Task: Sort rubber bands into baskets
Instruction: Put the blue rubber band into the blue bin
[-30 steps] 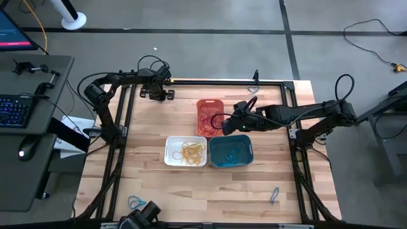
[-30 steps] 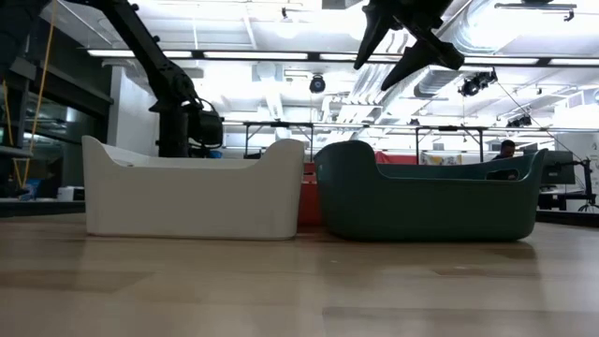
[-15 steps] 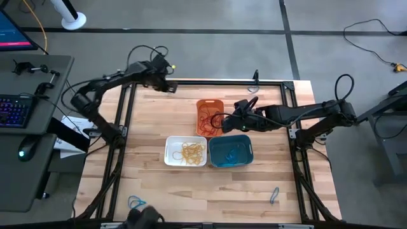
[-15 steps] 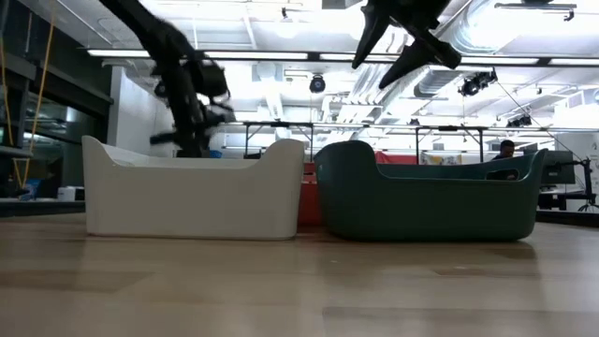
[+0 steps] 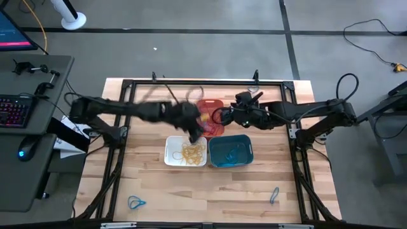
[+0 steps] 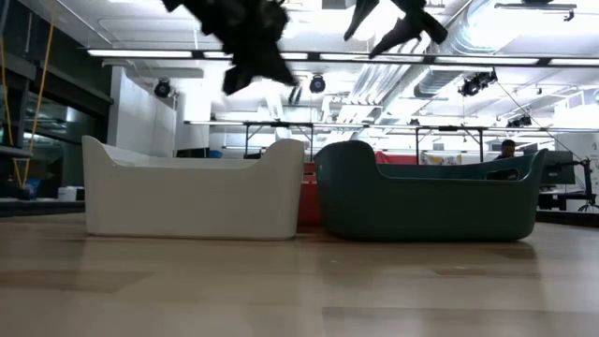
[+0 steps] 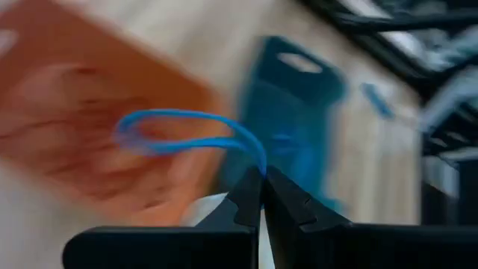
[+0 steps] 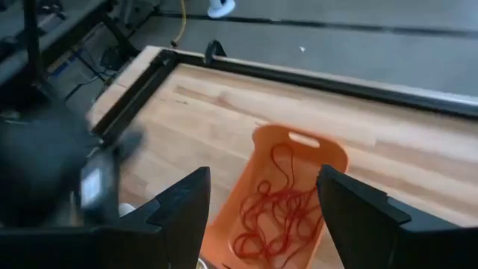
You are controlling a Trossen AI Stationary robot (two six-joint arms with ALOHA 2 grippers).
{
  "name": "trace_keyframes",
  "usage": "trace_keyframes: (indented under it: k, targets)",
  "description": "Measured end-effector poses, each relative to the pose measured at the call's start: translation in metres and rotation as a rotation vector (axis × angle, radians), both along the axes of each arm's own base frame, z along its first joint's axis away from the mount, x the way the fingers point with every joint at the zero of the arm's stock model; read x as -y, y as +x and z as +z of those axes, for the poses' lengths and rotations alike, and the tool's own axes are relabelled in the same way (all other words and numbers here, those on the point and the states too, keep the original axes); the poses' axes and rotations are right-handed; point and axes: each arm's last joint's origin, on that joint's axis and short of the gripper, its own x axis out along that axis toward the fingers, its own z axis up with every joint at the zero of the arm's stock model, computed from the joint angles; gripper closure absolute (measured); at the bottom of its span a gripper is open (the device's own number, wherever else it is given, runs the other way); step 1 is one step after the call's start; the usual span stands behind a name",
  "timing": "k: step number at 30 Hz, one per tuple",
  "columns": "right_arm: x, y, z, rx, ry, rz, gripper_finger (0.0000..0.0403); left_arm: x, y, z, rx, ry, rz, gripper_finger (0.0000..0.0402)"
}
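Since one second ago, the left arm has swung from the far left corner of the bench [image 5: 152,191] across to the middle; its left pincer [image 5: 193,129] now hangs, blurred by motion, above the seam between the orange-red basket [image 5: 210,103] and the white basket [image 5: 169,151]. Left wrist view: the fingers are pressed together on a blue rubber band [image 7: 187,136], whose loop stands free ahead of the tips; orange-red and teal basket shapes lie smeared beyond it.

The right pincer [image 5: 230,116] has shifted only slightly. It waits above the right edge of the orange-red basket, spread wide and empty, as the right wrist view shows, with the red rubber bands [image 8: 276,202] lying between its two fingers [image 8: 179,217].

Contents: red bands in the orange-red basket, yellow bands [image 5: 191,151] in the white basket, a few blue bands [image 5: 232,152] in the teal-blue basket [image 5: 249,152]. Three stray blue bands remain on the bench: one near the front left corner [image 5: 135,203], one near the front right [image 5: 274,194], one at the back right by the rear rail.

Step in hand, as judged: carrying a blue band toward its basket. The next move calls for travelling on to the right until the left pincer is over the teal-blue basket, clear of the waiting right arm just behind it, then lowering and opening. A release now would likely drop the band into the wrong basket.
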Motion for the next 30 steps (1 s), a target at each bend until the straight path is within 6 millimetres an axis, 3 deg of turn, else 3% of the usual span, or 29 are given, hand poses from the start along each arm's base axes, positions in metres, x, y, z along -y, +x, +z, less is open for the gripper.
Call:
trace_keyframes:
  k: [5,10,14,20,25,30]
  targets:
    - [0.001,-0.001,0.023,-0.011,-0.063,0.057,0.0169,0.064,0.038,-0.022,0.147,-0.071,-0.13,0.0401]
    - [0.0,-0.012,0.041,-0.086,-0.064,0.092,0.0169,0.088,0.065,-0.067,0.144,-0.155,-0.115,0.0401]
    - [-0.004,-0.021,0.043,-0.16,-0.047,0.091,0.0169,0.087,0.075,-0.09,0.117,-0.201,-0.062,0.0401]
    - [-0.01,-0.033,0.032,-0.237,0.027,0.028,0.0169,0.06,0.077,-0.102,0.013,-0.175,-0.009,0.0367]
    - [-0.012,-0.042,0.018,-0.313,0.093,-0.032,0.0169,0.05,0.079,-0.095,-0.041,-0.127,-0.091,0.0291]
    - [-0.009,-0.042,0.004,-0.354,0.175,-0.044,0.0169,0.047,0.088,-0.062,-0.084,-0.075,-0.141,0.0219]
